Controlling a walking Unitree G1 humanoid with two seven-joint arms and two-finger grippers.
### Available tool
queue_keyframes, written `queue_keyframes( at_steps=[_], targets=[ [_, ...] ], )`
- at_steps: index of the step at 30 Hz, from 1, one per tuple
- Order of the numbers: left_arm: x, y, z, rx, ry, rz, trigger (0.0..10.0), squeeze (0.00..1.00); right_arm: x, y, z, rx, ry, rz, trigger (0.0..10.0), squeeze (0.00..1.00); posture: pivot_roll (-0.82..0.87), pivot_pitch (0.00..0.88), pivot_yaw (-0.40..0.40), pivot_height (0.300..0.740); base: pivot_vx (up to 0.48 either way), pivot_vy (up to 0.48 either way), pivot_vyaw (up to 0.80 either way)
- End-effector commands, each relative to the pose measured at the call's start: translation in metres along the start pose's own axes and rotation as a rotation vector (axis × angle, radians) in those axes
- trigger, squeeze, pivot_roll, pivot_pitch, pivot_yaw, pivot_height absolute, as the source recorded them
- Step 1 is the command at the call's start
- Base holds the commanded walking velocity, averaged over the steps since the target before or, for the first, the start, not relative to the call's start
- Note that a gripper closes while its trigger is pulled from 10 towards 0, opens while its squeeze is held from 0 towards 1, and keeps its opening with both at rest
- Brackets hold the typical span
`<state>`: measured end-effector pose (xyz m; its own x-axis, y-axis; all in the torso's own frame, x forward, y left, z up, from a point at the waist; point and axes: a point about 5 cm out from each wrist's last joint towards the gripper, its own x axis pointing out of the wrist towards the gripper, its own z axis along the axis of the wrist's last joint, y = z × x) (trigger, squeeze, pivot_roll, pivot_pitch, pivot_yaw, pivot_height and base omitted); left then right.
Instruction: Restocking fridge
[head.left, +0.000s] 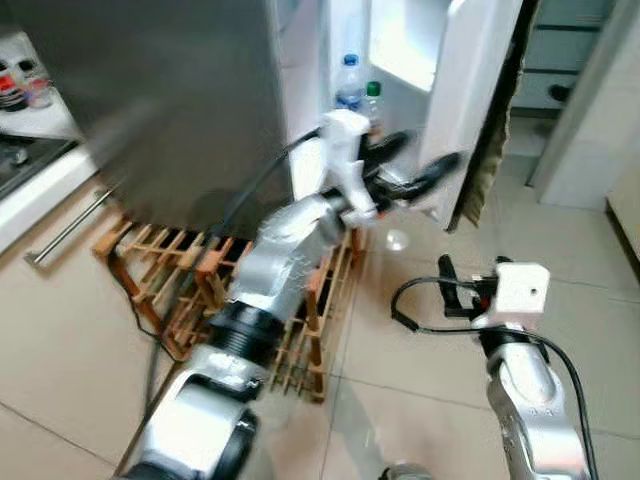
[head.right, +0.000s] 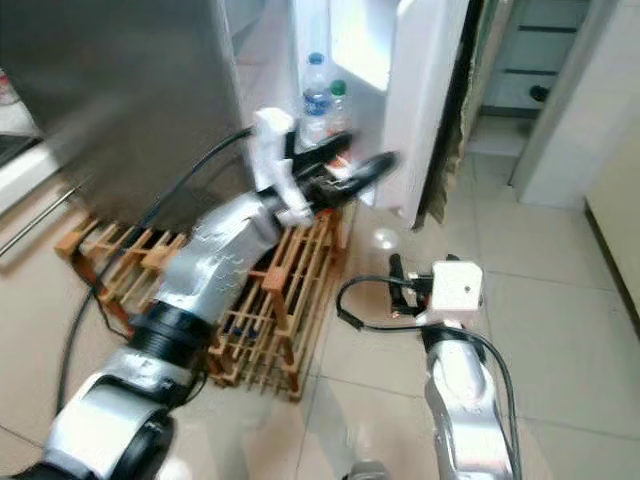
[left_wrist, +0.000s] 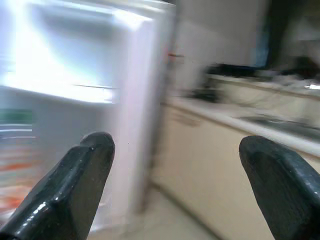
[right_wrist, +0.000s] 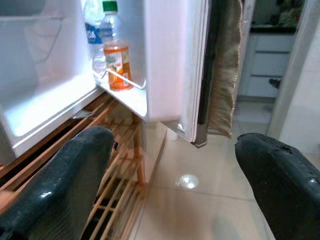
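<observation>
**Left arm at the fridge door, both grippers empty**

The step in hand looks like working the door (head.left: 470, 90), which stands partly open with its inner shelf facing the robot. To do it well, the left gripper (head.left: 425, 170) should press on the door's free edge, not the shelf rail, and swing it in a smooth arc so the bottles do not rock. The head and left wrist views are blurred, so a slower, steadier push would help. Whether the door is being opened wider or shut cannot be told, and nothing to stock is in either gripper.

The left arm reaches forward and up from the robot's left, its elbow over the wooden rack (head.left: 300, 300) on the floor, its black fingers spread wide and lying close against the door's lower inner face; contact cannot be confirmed. The right gripper (head.left: 465, 285) hangs lower and nearer the body, over the tiles, fingers also parted and holding nothing, pointing toward the door's bottom corner.

Two bottles sit side by side on the door shelf: a water bottle (right_wrist: 92, 35) with a blue label and a juice bottle (right_wrist: 116, 55) with a green cap. A cloth (right_wrist: 227, 65) hangs just beyond the door's outer edge.
</observation>
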<state>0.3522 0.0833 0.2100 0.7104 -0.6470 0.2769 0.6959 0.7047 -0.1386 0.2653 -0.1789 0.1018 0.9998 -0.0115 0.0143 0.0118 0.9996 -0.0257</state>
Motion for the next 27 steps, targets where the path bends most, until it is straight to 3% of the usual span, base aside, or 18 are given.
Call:
queue_keyframes(
  at_steps=[1,2,3,4,5,7,11,12,15,22,27],
  targets=[
    [-0.021,0.024,0.004,0.036,-0.006,0.116,10.0,0.0,0.005,-0.001,0.003,-0.01,-0.011,-0.004,10.0,0.0,-0.21,0.0,0.089,0.74,0.0,0.0,0.75],
    [-0.036,0.037,0.003,0.045,0.007,0.179,10.0,0.0,0.007,-0.002,0.004,-0.013,-0.014,-0.005,10.0,0.0,-0.2,0.0,0.085,0.74,0.0,0.0,0.75],
    [-0.069,0.061,0.003,0.07,0.021,0.347,10.0,0.0,0.014,-0.002,0.005,-0.011,-0.013,-0.002,10.0,0.0,-0.16,0.0,0.05,0.74,0.0,-0.431,0.72],
    [-0.069,0.061,0.003,0.07,0.021,0.347,10.0,0.0,0.014,-0.002,0.005,-0.011,-0.013,-0.002,10.0,0.0,-0.16,0.0,0.05,0.74,0.0,-0.431,0.72],
    [-0.087,0.068,0.0,0.096,0.034,0.465,10.0,0.0,0.019,0.0,0.005,-0.008,-0.009,0.011,10.0,0.0,-0.14,0.0,0.042,0.74,0.0,-0.428,0.71],
    [-0.094,0.065,-0.009,0.099,0.054,0.556,10.0,0.0,0.023,0.002,0.003,-0.008,0.0,0.032,10.0,0.0,-0.12,0.0,0.029,0.74,0.0,-0.416,0.7],
    [-0.094,0.055,-0.023,0.133,0.112,0.636,10.0,0.0,0.029,0.004,0.001,-0.004,0.013,0.046,10.0,0.0,-0.09,0.0,0.014,0.74,0.06,-0.415,0.7],
    [-0.092,0.048,-0.036,0.162,0.184,0.696,10.0,0.0,0.036,0.005,-0.001,0.012,0.025,0.044,10.0,0.0,-0.07,0.0,0.01,0.74,0.0,-0.428,0.69],
    [-0.09,0.043,-0.045,0.19,0.254,0.721,10.0,0.0,0.044,0.009,0.0,0.029,0.026,0.036,10.0,0.0,-0.07,0.0,0.007,0.74,0.0,-0.43,0.68],
    [-0.075,0.039,-0.043,0.24,0.259,0.719,10.0,0.0,0.047,0.015,0.0,0.025,0.022,0.051,10.0,0.0,-0.08,0.0,0.004,0.74,0.0,-0.434,0.67],
    [-0.062,0.027,-0.046,0.296,0.265,0.675,10.0,0.0,0.045,0.014,-0.004,0.008,0.023,0.065,10.0,0.0,-0.09,0.0,-0.01,0.74,0.0,-0.435,0.64]
  ],
)
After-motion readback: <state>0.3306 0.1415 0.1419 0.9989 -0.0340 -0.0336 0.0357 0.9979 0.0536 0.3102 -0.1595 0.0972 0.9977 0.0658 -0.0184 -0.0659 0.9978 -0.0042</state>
